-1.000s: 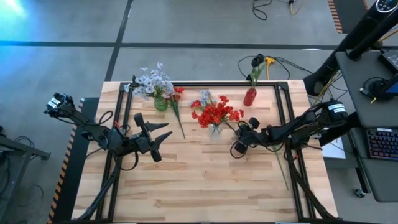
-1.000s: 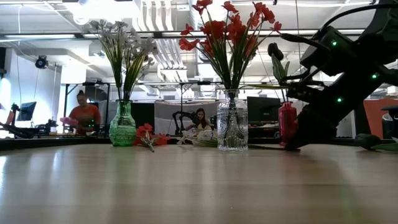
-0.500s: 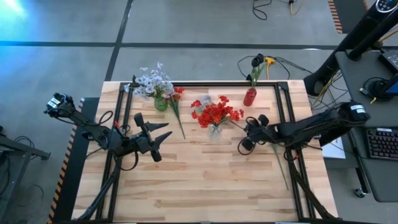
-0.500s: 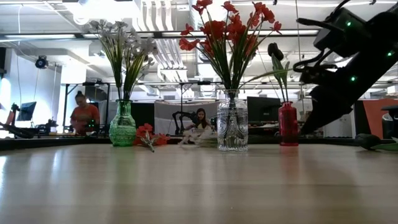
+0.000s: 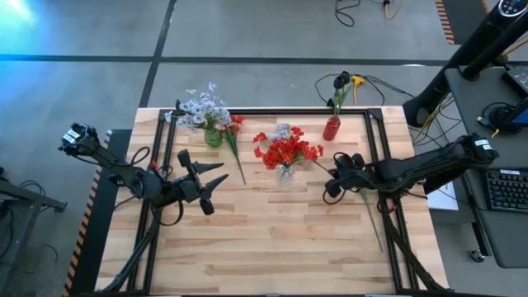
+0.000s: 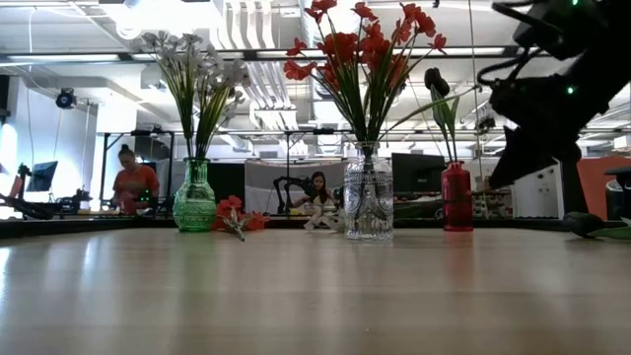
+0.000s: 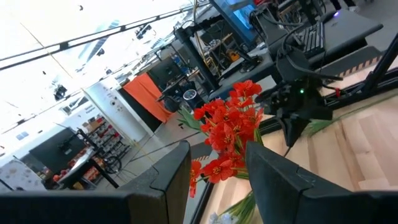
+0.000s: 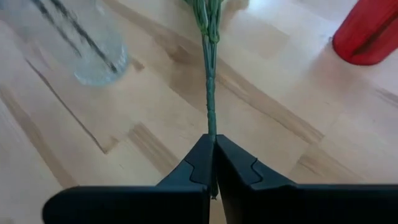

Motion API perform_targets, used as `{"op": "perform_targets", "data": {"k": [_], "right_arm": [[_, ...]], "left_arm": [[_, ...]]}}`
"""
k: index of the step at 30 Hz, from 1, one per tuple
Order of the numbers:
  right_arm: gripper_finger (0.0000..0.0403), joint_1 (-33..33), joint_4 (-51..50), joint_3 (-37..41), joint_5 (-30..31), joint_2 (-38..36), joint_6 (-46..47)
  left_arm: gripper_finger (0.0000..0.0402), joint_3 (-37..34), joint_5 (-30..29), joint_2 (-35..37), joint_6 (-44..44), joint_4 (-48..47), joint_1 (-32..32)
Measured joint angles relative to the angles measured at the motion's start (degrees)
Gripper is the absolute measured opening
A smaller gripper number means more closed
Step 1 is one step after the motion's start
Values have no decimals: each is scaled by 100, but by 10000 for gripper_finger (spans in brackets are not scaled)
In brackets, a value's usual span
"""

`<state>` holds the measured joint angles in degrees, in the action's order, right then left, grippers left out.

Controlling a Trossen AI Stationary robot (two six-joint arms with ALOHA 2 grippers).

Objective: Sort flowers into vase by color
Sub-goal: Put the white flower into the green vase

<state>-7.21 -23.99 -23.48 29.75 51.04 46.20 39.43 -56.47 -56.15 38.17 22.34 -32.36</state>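
While my right gripper (image 8: 213, 163) pinches a thin green flower stem (image 8: 209, 93) beside the clear glass vase of red blossoms (image 5: 285, 172), sorting looks partly done; a loose red spray (image 5: 234, 132) lies by the green vase (image 5: 213, 137); my left gripper (image 5: 216, 183) waits half-open, empty.

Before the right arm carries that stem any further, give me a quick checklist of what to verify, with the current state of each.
1. Right end effector shut on the green stem: ok, the stem is pinched between the closed fingers.
2. Colour of the held blossom: cannot tell, it is not visible in the wrist view.
3. Clear glass vase upright with red flowers: ok.
4. Red vase and green vase upright: ok.
5. Left end effector out of the way: ok, it is parked on the table's left side, away from the vases.
6. Table cleared of loose flowers: not ok, a red flower lies beside the green vase.
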Motion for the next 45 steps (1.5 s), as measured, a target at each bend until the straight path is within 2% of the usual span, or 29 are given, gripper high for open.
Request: {"op": "perform_targets", "data": {"k": [5,17,24,28,31,36,40,45], "right_arm": [[9,-114,-633,-481,-20,27,583],[9,-555,-3938,-2394,-133,522,1433],[9,-867,-5072,-3411,-145,830,1679],[8,-1002,-5446,-4021,-239,1082,1700],[8,-1078,-5605,-4474,-478,1291,1688],[8,-1275,-5649,-4986,-963,1561,1683],[8,-1504,-5630,-5120,-1024,1753,1724],[9,-1775,-5617,-4992,-765,2034,1807]], "left_arm": [[136,18,2,-1,-281,14,0],[137,26,0,-274,-660,123,0],[152,27,0,-386,-844,226,0],[173,27,84,-471,-948,293,0],[193,29,331,-624,-1047,444,0],[221,29,350,-1078,-1022,971,-7],[230,29,350,-1455,-896,1306,-37],[231,29,302,-1667,-999,1578,-242]]}}
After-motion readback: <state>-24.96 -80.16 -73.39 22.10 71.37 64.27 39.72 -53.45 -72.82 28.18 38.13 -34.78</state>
